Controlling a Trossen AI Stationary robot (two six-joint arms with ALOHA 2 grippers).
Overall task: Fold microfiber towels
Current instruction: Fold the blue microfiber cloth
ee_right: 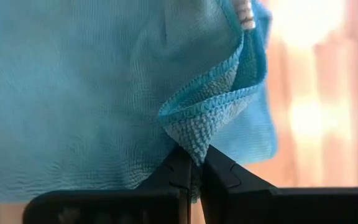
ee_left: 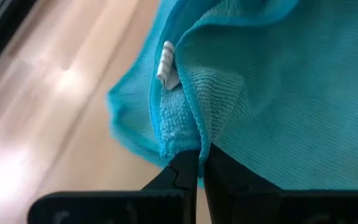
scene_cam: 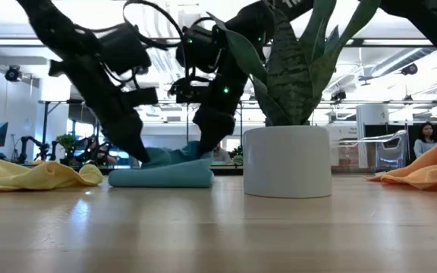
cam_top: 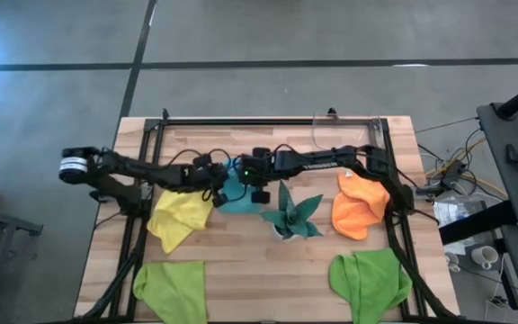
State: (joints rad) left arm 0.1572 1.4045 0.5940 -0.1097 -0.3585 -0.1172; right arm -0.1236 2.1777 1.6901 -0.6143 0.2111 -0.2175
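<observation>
- The light blue towel (cam_top: 235, 193) lies on the wooden desk (cam_top: 241, 261) near its middle, between the yellow towel (cam_top: 181, 216) to its left and a potted plant (cam_top: 292, 214) to its right.
- The left gripper (ee_left: 200, 163) has its jaws closed on a folded edge of the light blue towel; the cloth rises out of the pinch, with a white tag just beside it.
- The right gripper (ee_right: 194, 163) has its jaws closed on a corner of the same towel.
- In the low view the towel's lower part rests on the desk as a flat roll under both arms.
- The orange towel (cam_top: 360, 207) lies crumpled at the right.
- Two lime green towels (cam_top: 171, 288) lie at the near corners.
</observation>
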